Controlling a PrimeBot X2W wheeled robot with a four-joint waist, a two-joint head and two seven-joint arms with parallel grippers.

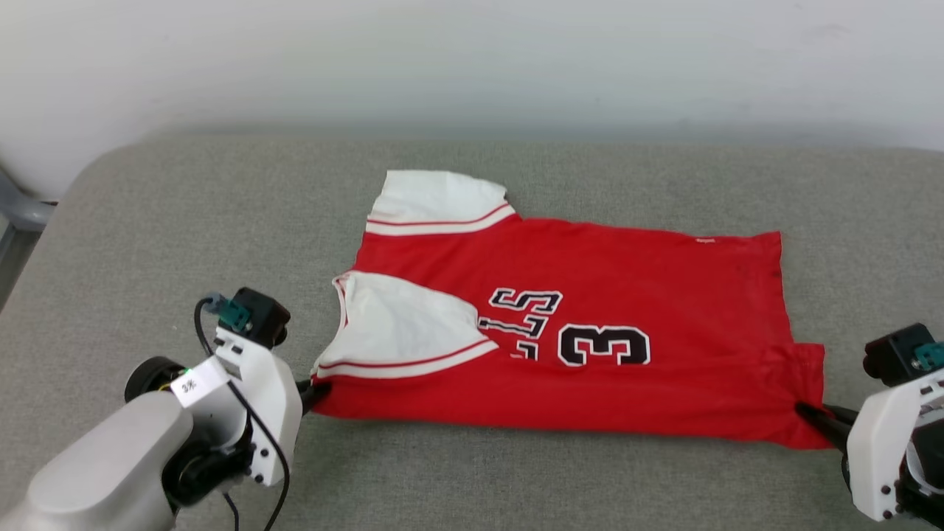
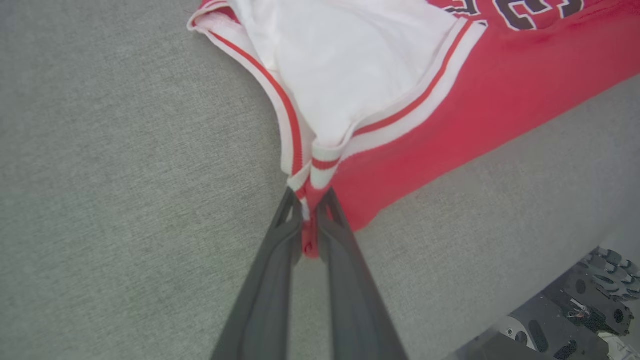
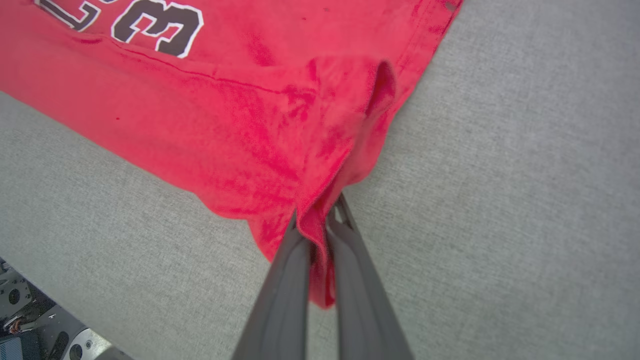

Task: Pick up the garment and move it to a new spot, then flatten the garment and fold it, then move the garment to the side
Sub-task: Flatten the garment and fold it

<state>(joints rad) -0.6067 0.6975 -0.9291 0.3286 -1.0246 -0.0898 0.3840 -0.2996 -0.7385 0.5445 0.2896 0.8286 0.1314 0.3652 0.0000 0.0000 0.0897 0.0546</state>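
The garment (image 1: 627, 295) is a red jersey with white sleeves, lying folded lengthwise on the grey padded table, its black "3" facing up. My left gripper (image 1: 313, 391) is shut on the garment's near left corner, where the striped collar trim (image 2: 320, 165) bunches between its fingers (image 2: 280, 240). Red cloth (image 3: 280, 150) at the near right corner is pinched in my right gripper (image 1: 805, 410), which is shut on the hem. One white sleeve (image 1: 435, 203) sticks out at the far left; the other (image 1: 402, 328) lies folded over the red.
The grey padded table (image 1: 184, 221) stretches well beyond the garment on all sides, with a pale wall behind. The table's near edge and the robot's base (image 2: 590, 295) lie close below both grippers.
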